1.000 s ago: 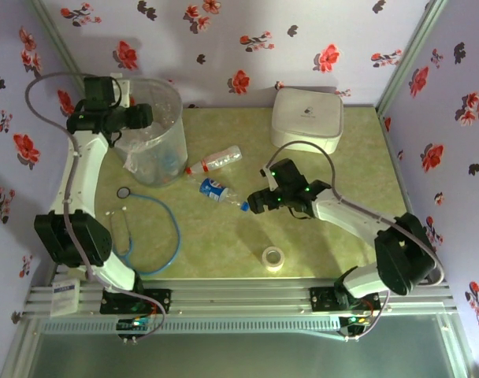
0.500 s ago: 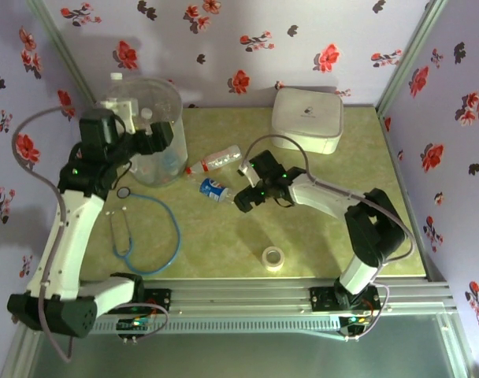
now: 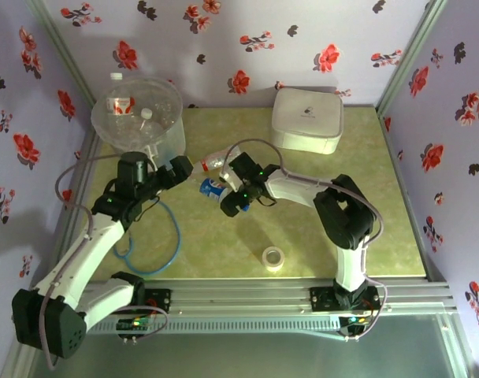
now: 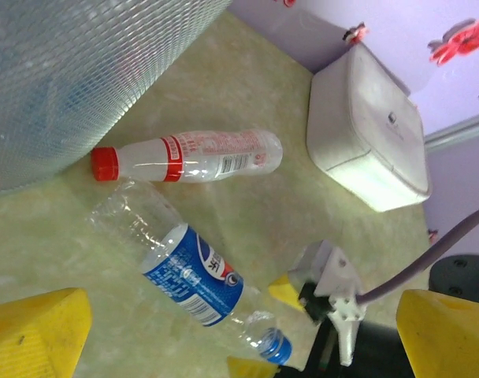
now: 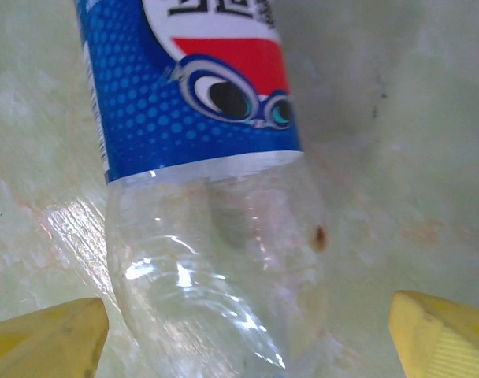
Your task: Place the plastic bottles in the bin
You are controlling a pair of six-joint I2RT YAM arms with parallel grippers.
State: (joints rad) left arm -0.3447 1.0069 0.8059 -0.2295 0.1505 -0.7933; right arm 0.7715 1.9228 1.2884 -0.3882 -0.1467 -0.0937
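the clear bin stands at the far left corner of the green surface, and through its wall i can see a red-labelled bottle inside it. two more bottles lie on their sides just to the right of the bin. one is a red-capped bottle, with its cap close to the bin's ribbed wall. the other is a blue-labelled bottle just beside it, nearer the arms and angled a little away from it.

the left arm's fingers are spread wide with nothing between them, high over the surface next to the bin and facing the two bottles. the right arm's fingers are wide apart too, one on each side of the clear part of the blue-labelled bottle, next to its label. one yellow tip sits close against the bottle's side and the other stands clear of it. i cannot tell whether the near one touches.

a white lidded box sits at the far right. a roll of tape lies near the front edge, and a loop of blue tubing lies beside the left arm.
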